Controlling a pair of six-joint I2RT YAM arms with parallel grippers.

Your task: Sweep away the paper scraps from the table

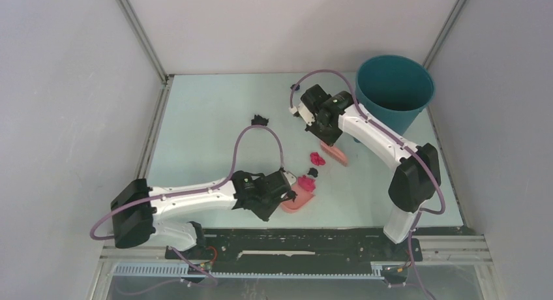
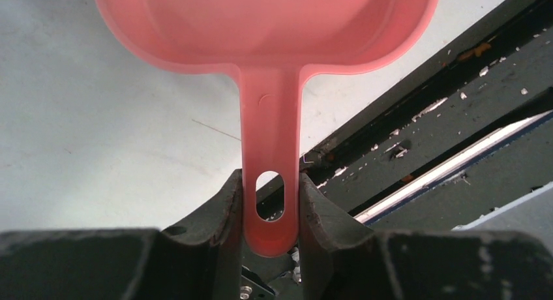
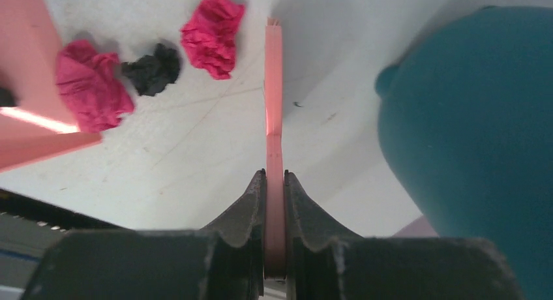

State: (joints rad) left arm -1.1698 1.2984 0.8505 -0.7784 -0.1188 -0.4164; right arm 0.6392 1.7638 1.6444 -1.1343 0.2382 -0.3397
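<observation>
My left gripper (image 1: 287, 188) (image 2: 270, 182) is shut on the handle of the pink dustpan (image 1: 297, 201) (image 2: 267, 26), which lies near the table's front edge. My right gripper (image 1: 330, 137) (image 3: 274, 176) is shut on the pink hand brush (image 1: 337, 154) (image 3: 274, 104), held edge-on to the right of the scraps. A magenta scrap (image 1: 317, 158) (image 3: 214, 36) and a black scrap (image 1: 313, 172) (image 3: 152, 70) lie on the mint-green table (image 1: 215, 117) between brush and dustpan. Another magenta scrap (image 1: 305, 181) (image 3: 91, 85) sits at the dustpan's mouth. A further black scrap (image 1: 261, 120) lies alone mid-table.
The teal round bin (image 1: 393, 91) (image 3: 476, 130) stands at the back right, close behind my right arm. A black rail (image 1: 313, 238) (image 2: 424, 137) runs along the table's near edge, just beside the dustpan. Grey walls close in the left, back and right sides.
</observation>
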